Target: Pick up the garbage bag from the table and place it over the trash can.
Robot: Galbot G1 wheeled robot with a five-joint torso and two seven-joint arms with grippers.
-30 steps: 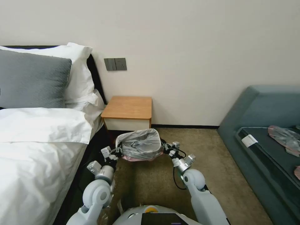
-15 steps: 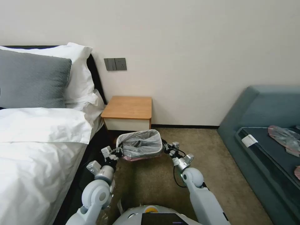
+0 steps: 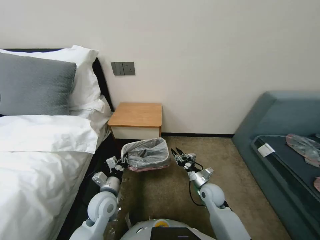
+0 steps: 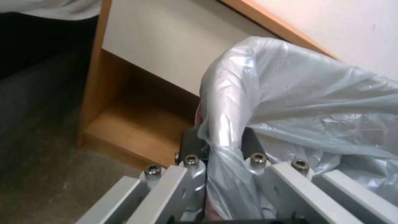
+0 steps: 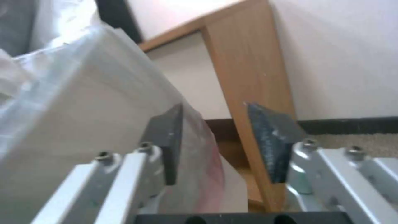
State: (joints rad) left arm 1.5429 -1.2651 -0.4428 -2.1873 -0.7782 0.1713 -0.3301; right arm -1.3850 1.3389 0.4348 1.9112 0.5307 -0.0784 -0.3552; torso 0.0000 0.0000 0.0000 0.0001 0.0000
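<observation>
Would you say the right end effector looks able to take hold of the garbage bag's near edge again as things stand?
Probably yes. The right end effector is open beside the garbage bag, apart from it, with nothing between them. The left end effector grips the opposite edge.

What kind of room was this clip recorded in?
Most likely a hotel-style bedroom: a made bed with white linen and stacked pillows, a small wooden table serving as a nightstand beside it, and a blue-grey sofa along the carpeted floor.
</observation>
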